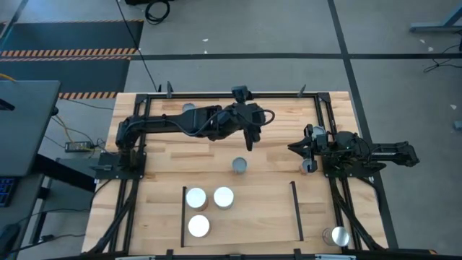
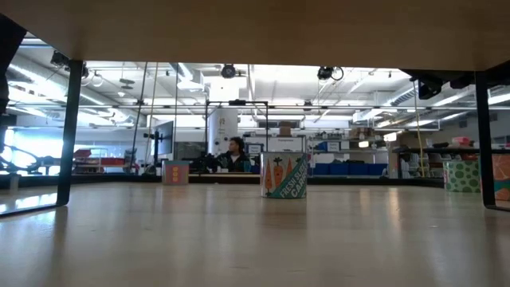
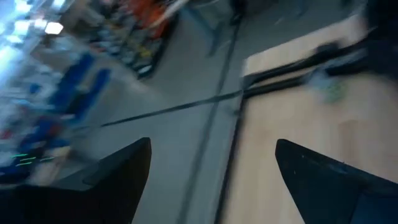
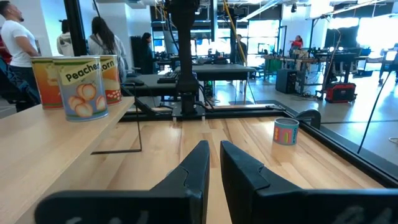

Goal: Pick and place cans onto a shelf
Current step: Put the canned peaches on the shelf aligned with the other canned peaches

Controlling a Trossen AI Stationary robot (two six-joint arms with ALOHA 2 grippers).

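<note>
Three white-topped cans [image 1: 195, 197] stand on the shelf [image 1: 253, 217], toward its left rail. A grey-topped can [image 1: 240, 166] stands upright on the table just beyond the shelf; in the low view it is the carrot-labelled can [image 2: 284, 175]. My left gripper [image 1: 250, 139] hangs above the table, a little beyond that can, open with nothing between its fingers [image 3: 134, 180]. My right gripper [image 1: 292, 149] rests shut at the table's right side, pointing left [image 4: 214, 163]. Further cans stand at the far left [image 1: 189, 108] and near right [image 1: 336, 235].
The shelf's two thin black rails [image 1: 296, 209] run near to far. The black table frame [image 1: 238, 92] borders the wood. A peach-labelled can [image 4: 84, 87] stands among cans in the right wrist view. People stand in the room beyond the table.
</note>
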